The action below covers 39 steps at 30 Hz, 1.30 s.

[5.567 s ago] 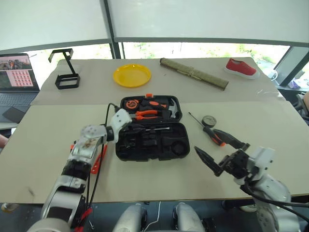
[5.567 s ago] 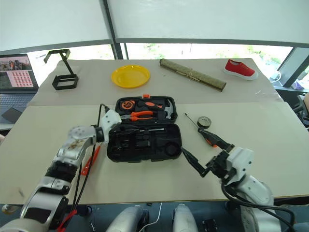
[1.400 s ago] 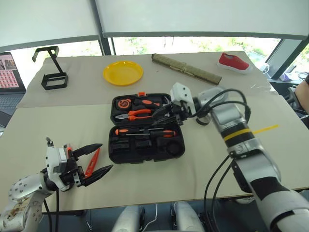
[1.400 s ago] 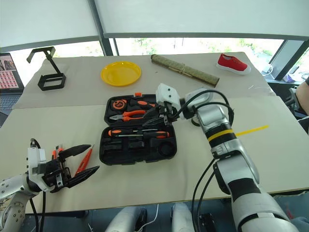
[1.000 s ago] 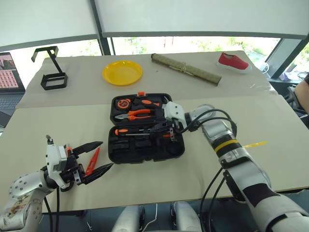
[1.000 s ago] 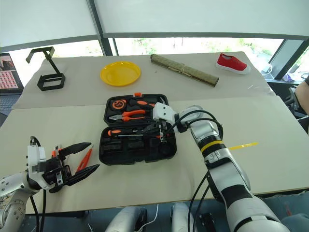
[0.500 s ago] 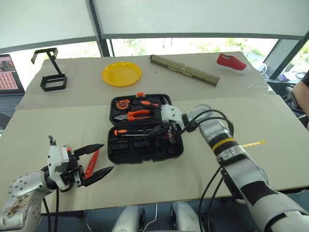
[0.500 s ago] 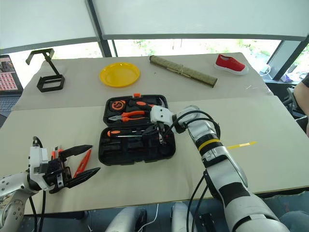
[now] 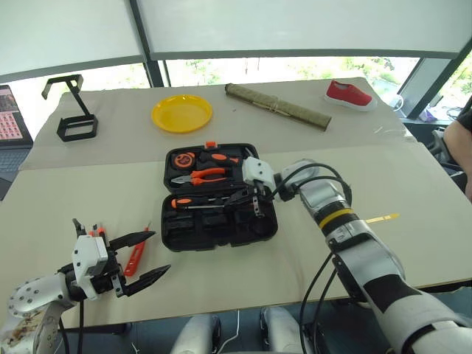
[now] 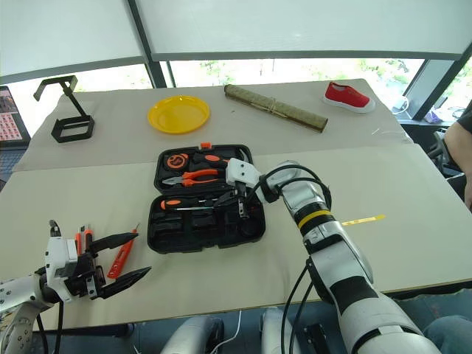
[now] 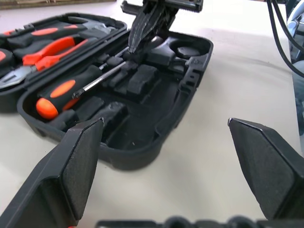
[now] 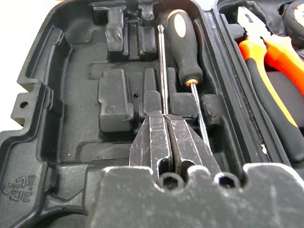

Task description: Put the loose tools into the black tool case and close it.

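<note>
- The black tool case lies open in the middle of the counter, its far half holding orange-handled pliers and its near half one orange-and-black screwdriver seated in a slot.
- The right claw is clenched, its fingertips pressed together over the near half, on or just above a thin steel shaft lying beside that screwdriver; whether the shaft is pinched cannot be told.
- Risk: if the shaft is not fully down in its groove, it may ride up or roll across the moulded ribs, and the lid would then fail to shut.
- Risk: a sideways push from the clenched claw could slide the whole case across the counter, since nothing braces it.
- The left claw hovers released, fingers spread wide, at the counter's near left edge, with the slim orange tester screwdriver lying on the counter between or just under its fingers.
- Risk: a low approach may nudge the slim tool toward the counter edge; being thin and flat, it may slip the pinch.
</note>
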### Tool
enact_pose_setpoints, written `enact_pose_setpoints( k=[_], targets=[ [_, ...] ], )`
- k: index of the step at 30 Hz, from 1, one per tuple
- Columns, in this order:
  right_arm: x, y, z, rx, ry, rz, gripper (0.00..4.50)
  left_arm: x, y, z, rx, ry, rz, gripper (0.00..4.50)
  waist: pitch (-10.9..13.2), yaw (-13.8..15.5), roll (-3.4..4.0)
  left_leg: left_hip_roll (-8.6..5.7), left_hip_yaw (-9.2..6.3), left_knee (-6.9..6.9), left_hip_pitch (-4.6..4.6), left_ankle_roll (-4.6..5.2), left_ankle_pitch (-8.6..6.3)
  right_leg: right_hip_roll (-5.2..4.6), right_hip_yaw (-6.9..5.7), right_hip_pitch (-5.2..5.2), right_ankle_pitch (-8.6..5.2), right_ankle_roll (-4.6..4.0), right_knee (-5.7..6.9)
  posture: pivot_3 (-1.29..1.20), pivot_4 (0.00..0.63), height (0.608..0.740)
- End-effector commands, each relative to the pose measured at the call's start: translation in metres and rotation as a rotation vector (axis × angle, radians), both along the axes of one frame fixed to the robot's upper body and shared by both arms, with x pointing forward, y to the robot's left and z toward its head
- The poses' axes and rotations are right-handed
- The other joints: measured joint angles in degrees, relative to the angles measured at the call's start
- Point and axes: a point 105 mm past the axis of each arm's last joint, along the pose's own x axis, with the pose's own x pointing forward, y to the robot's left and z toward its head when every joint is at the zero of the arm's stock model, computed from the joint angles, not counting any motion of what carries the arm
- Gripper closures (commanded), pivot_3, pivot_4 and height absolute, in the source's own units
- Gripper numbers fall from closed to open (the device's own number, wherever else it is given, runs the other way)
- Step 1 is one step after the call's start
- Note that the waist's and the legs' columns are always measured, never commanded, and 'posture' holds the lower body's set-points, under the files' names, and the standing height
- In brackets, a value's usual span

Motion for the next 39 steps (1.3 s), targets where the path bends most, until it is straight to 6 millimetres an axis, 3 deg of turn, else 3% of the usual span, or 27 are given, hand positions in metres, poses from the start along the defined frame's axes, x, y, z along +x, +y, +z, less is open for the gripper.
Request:
enact_pose_setpoints(
  k=[1,5,9,12,14,15,20,26,30,33,36,39],
  targets=[
    [0.0,0.002,-0.017,-0.079,0.018,-0.021,4.47,0.0,-0.002,0.009,-0.002,-0.047,-0.005,0.0,0.0,-0.1,0.0,0.01,0.0,-0.03,0.05,0.0,0.0,0.01,0.0,0.0,0.0,-0.03,0.02,0.0,0.15,0.74],
    [-0.006,0.007,-0.008,-0.005,0.008,0.019,4.47,0.004,-0.001,0.013,-0.018,-0.063,0.01,0.0,0.0,-0.1,0.0,0.0,0.01,-0.11,0.21,-0.02,0.0,0.02,0.0,0.02,-0.02,-0.08,0.04,0.0,0.15,0.74],
    [-0.018,0.009,0.041,0.286,-0.027,0.088,4.47,0.004,0.003,0.018,-0.046,-0.087,0.063,0.0,0.0,0.1,0.01,0.0,0.01,-0.13,0.11,-0.03,-0.01,0.0,-0.01,0.0,-0.02,-0.07,0.01,0.0,0.15,0.74],
    [-0.035,-0.005,0.075,0.448,-0.031,0.144,4.47,0.001,0.013,0.023,-0.067,-0.106,0.142,0.0,0.0,0.1,0.0,-0.01,0.01,-0.12,-0.37,-0.04,0.01,-0.02,0.01,-0.43,0.0,-0.07,0.03,0.0,0.15,0.74],
    [-0.048,-0.025,0.082,0.487,-0.009,0.157,4.47,-0.004,0.028,0.026,-0.074,-0.122,0.233,0.0,0.0,0.3,0.0,-0.01,0.02,-0.12,-0.6,-0.08,0.03,-0.05,0.02,-0.71,0.0,-0.07,0.07,0.0,0.15,0.74],
    [-0.054,-0.036,0.081,0.499,0.023,0.136,3.91,-0.008,0.037,0.028,-0.083,-0.127,0.286,0.0,0.0,0.5,-0.02,0.01,0.01,-0.12,-0.62,-0.09,0.02,-0.04,-0.01,-0.73,0.0,-0.07,0.06,0.0,0.15,0.74],
    [-0.076,-0.069,0.061,0.527,0.005,0.003,2.27,-0.036,0.074,0.025,-0.09,-0.118,0.502,0.0,0.0,1.5,-0.08,0.13,0.07,-0.13,-0.61,-0.03,-0.21,-0.12,-0.04,-0.64,-0.01,-0.08,-0.2,0.0,0.15,0.74],
    [-0.103,-0.091,0.048,0.639,-0.094,-0.104,0.11,-0.078,0.12,0.012,-0.049,-0.09,0.8,0.0,0.0,1.7,-0.11,0.31,0.29,-0.12,-0.55,-0.03,-0.21,-0.13,0.0,-0.53,-0.03,-0.08,-0.28,0.0,0.15,0.74],
    [-0.113,-0.103,0.038,0.687,-0.149,-0.186,0.03,-0.11,0.15,-0.004,-0.004,-0.037,0.994,0.0,0.0,1.8,-0.16,0.61,0.33,-0.12,-0.13,0.0,-0.25,-0.03,-0.15,0.1,-0.08,-0.03,-0.62,0.0,0.15,0.74],
    [-0.126,-0.103,0.037,0.732,-0.039,-0.143,0.03,-0.121,0.157,-0.014,0.004,0.034,1.046,0.0,0.0,2.1,-0.23,0.7,0.34,-0.11,-0.14,0.01,-0.25,0.02,-0.27,0.19,-0.15,0.1,-0.86,0.0,0.15,0.74],
    [-0.127,-0.102,0.034,0.709,-0.09,-0.141,0.03,-0.121,0.16,-0.018,0.011,0.083,1.087,0.0,0.0,2.2,-0.31,0.74,0.34,-0.06,-0.13,0.01,-0.25,-0.02,-0.27,0.19,-0.14,0.09,-0.89,0.0,0.15,0.74],
    [-0.127,-0.101,0.035,0.711,-0.102,-0.132,0.03,-0.109,0.159,-0.015,0.045,0.131,1.111,0.0,-0.1,2.3,-0.39,0.77,0.34,-0.06,-0.13,0.0,-0.25,0.01,-0.29,0.18,-0.14,0.09,-0.89,0.0,0.15,0.74]
  ],
)
